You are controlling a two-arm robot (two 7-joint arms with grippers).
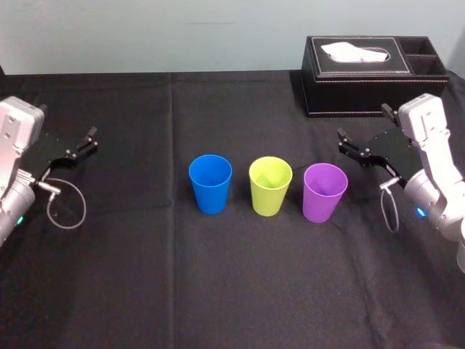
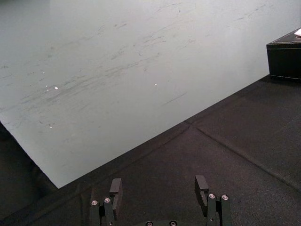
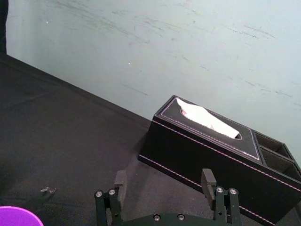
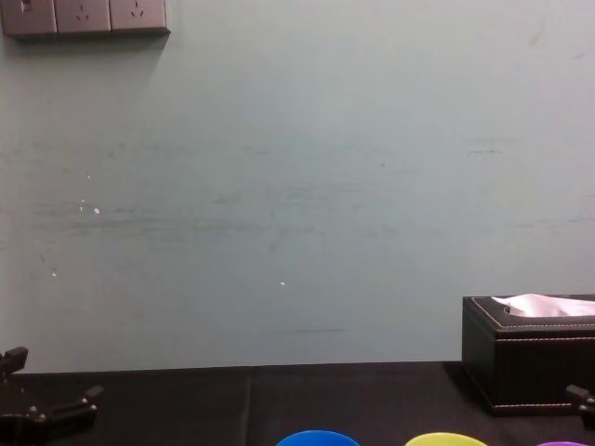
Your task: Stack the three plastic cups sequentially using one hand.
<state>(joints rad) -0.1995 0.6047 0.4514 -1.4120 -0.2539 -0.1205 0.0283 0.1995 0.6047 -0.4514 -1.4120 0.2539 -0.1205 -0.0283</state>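
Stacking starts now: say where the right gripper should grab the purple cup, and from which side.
Probably the upper wall of the purple cup, from its right, where the open right gripper hovers. It stands upright, mouth up, and the green cup stands near its left.

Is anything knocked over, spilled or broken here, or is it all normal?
Nothing stands out. The blue cup, green cup and purple cup stand upright in a row, not touching. The tissue box sits at the back right. The left gripper and right gripper hover open at the sides.
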